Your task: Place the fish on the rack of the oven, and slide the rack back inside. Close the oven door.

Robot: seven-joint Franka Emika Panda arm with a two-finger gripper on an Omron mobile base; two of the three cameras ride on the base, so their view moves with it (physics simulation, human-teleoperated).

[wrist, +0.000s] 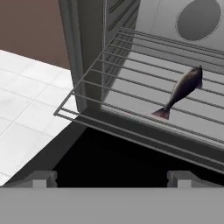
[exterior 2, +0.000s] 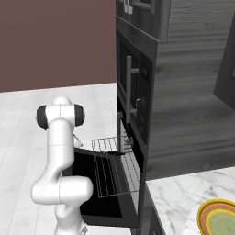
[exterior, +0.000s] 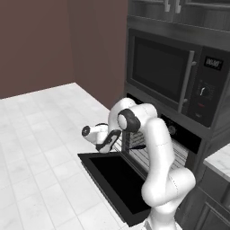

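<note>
The dark slender fish [wrist: 183,87] lies on the rack [wrist: 131,83], tail toward the rack's front edge. The rack [exterior 2: 108,170] stands pulled out of the oven [exterior: 182,134] over the oven door [exterior: 112,177], which hangs open and flat. In the left base view the fish [exterior: 138,146] shows as a thin dark shape on the wires behind the arm. My gripper [wrist: 111,179] is open and empty. It hovers over the door's black glass [wrist: 122,157], short of the rack's front edge and to the left of the fish. In the left base view the gripper [exterior: 107,144] sits at the door's left side.
A microwave [exterior: 166,74] with a vertical handle sits right above the oven. A yellow-orange plate [exterior 2: 219,218] rests on the marble counter [exterior 2: 179,197] to the right. White tiled floor [exterior: 40,134] spreads to the left of the door.
</note>
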